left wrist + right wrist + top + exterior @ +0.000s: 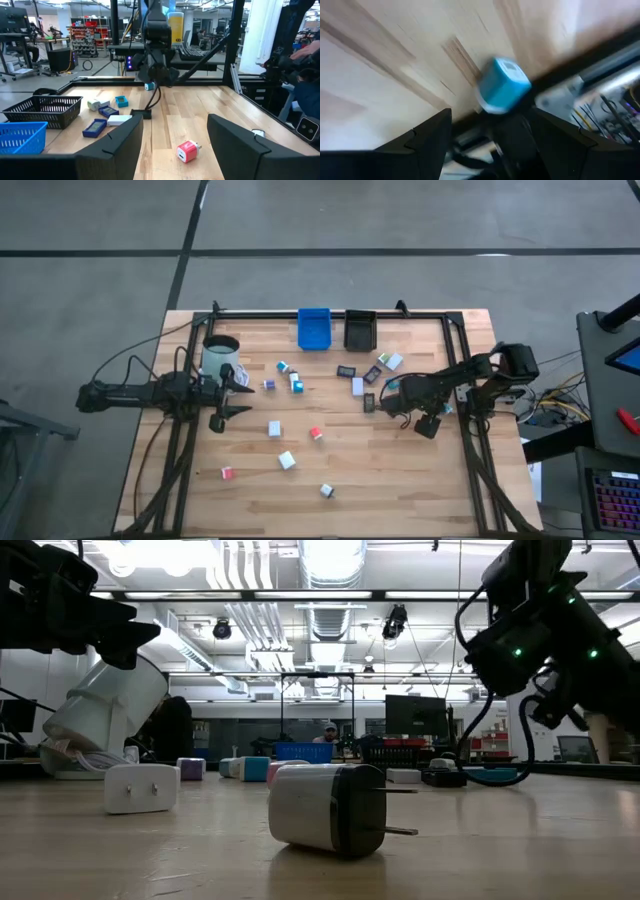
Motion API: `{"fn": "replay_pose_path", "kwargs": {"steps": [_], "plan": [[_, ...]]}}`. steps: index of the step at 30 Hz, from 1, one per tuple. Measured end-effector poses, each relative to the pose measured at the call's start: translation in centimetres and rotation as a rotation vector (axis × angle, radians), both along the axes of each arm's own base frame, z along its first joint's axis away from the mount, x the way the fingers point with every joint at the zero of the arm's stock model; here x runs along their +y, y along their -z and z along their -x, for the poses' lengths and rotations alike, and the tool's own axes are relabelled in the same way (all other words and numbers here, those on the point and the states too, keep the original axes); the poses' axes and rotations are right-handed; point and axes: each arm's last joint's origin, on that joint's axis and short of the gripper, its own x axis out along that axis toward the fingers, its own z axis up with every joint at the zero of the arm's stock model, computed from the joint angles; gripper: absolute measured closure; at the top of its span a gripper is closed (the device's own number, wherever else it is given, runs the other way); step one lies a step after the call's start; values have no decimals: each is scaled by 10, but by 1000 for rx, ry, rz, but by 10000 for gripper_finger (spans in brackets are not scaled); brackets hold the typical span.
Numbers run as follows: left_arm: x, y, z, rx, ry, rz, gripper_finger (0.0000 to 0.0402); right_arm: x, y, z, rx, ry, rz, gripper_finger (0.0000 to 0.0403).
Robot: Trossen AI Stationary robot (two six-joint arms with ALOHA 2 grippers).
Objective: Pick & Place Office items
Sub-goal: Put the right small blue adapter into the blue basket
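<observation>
Several small office items lie scattered on the wooden table (pixel 400 470): white blocks (pixel 287 460), a red block (pixel 315 433), blue-white cubes (pixel 295 383) and flat dark and white rectangles (pixel 372 375). My left gripper (pixel 238 395) is open and empty at the table's left, beside the mug. The red block (pixel 187 151) lies ahead of its fingers. My right gripper (pixel 492 127) is open near the table's right rail. A blue cube (pixel 502 85) shows just beyond its fingertips by the black rail, and also in the left wrist view (pixel 148 86). I cannot tell whether this cube rests on the table.
A blue bin (pixel 314 328) and a black bin (pixel 359 329) stand at the far edge. A white mug (pixel 220 358) stands at the far left, next to my left gripper. A black frame rail (pixel 462 430) runs round the table. A white plug block (pixel 330 808) lies near the front.
</observation>
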Motion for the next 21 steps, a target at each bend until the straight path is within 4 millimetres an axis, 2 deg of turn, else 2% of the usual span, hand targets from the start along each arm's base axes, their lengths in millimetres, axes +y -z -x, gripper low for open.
{"fn": "replay_pose_path", "kwargs": {"steps": [4,16,21], "plan": [[0,0,0,0,0,0,174,1,10,2,13,15,-16,139],[0,0,0,0,0,0,174,1,8,4,19,21,15,163],[0,0,0,0,0,0,174,4,8,5,16,-87,42,163]]}}
